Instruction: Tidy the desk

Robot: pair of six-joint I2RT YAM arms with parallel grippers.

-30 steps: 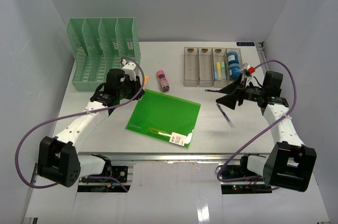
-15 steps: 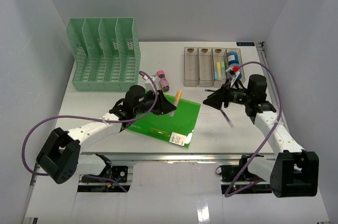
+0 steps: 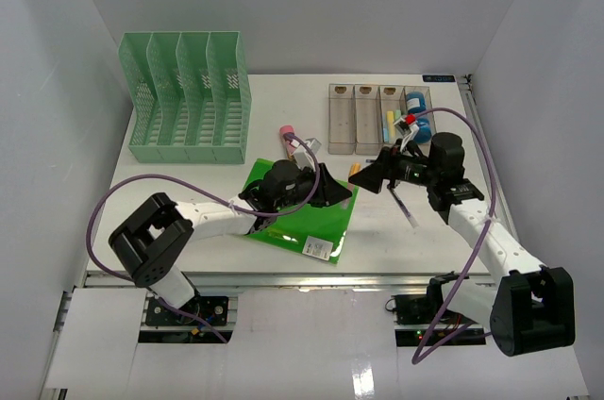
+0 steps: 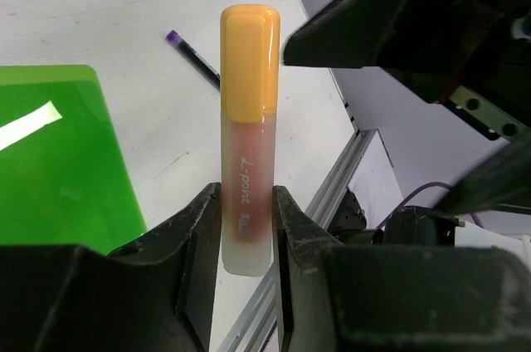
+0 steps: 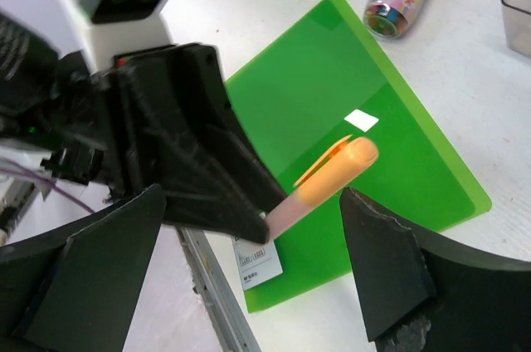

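Observation:
The desk (image 3: 396,235) is a white tabletop with a metal rail at its front. My left gripper (image 4: 247,202) is shut on the pale lower end of an orange-capped marker (image 4: 249,111), which it holds above the right edge of a green folder (image 3: 283,221). In the top view the left gripper (image 3: 335,194) points right, towards my right gripper (image 3: 366,176). The right gripper (image 5: 253,194) is open, its two fingers wide apart on either side of the marker (image 5: 328,176) without touching it.
A green slotted file rack (image 3: 184,98) stands at the back left. A clear compartment tray (image 3: 354,122) at the back right holds a blue tape roll (image 3: 422,124). A pink tube (image 3: 285,133) lies behind the folder. A dark pen (image 3: 404,204) lies under the right arm.
My left arm has swung right across the folder with the marker in its grip. The right gripper has moved left to meet it and has opened wider.

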